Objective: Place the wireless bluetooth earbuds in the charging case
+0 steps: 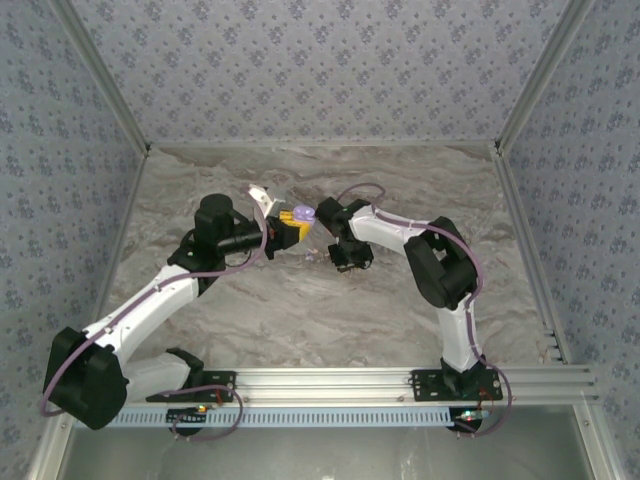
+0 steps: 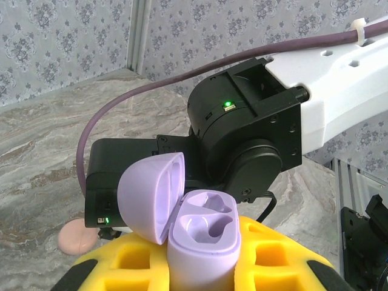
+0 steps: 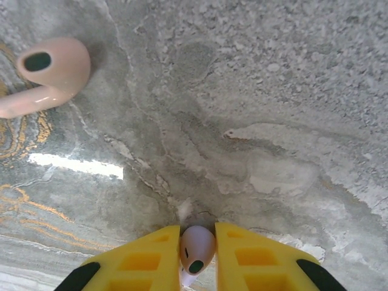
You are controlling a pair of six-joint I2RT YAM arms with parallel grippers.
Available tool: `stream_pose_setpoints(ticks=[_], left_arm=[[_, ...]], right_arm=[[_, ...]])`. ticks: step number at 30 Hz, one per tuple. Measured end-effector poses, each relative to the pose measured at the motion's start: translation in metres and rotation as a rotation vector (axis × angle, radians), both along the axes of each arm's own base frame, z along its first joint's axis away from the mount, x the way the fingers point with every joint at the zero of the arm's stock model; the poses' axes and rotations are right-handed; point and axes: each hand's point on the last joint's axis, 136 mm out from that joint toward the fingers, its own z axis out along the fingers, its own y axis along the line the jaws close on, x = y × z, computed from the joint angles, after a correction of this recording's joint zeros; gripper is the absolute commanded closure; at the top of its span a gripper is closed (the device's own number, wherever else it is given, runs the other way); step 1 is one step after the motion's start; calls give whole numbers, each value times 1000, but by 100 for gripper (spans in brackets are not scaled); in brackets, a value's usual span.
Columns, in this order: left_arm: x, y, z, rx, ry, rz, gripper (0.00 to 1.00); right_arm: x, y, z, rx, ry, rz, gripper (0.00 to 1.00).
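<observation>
My left gripper (image 2: 202, 239) is shut on the lilac charging case (image 2: 200, 260), which stands upright between its yellow fingers (image 2: 136, 257). The lid (image 2: 148, 194) is swung open to the left and both sockets are empty. Seen from above, that gripper (image 1: 287, 228) holds the case (image 1: 303, 213) above the table's middle. My right gripper (image 3: 197, 245) is low over the marble, shut on one pale pinkish earbud (image 3: 197, 247), pinched between its yellow fingers (image 3: 142, 260). The other earbud (image 3: 50, 65) lies on the table up and to the left. From above, the right gripper (image 1: 343, 257) is just right of the case.
The right arm's black wrist (image 2: 242, 127) and purple cable (image 2: 139, 91) fill the space close behind the case. A pinkish rounded shape (image 2: 77, 237) lies on the marble, to the left of the lid. Patterned walls and metal rails (image 1: 520, 250) enclose the table.
</observation>
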Motion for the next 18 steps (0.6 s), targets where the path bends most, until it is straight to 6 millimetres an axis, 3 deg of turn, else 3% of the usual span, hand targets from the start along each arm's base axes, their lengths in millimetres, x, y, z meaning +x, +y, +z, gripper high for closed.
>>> stream_pose_setpoints(ticks=[18], left_arm=[[8, 5, -9, 26, 17, 61, 99]], right_arm=[[0, -2, 1, 91, -11, 125, 85]])
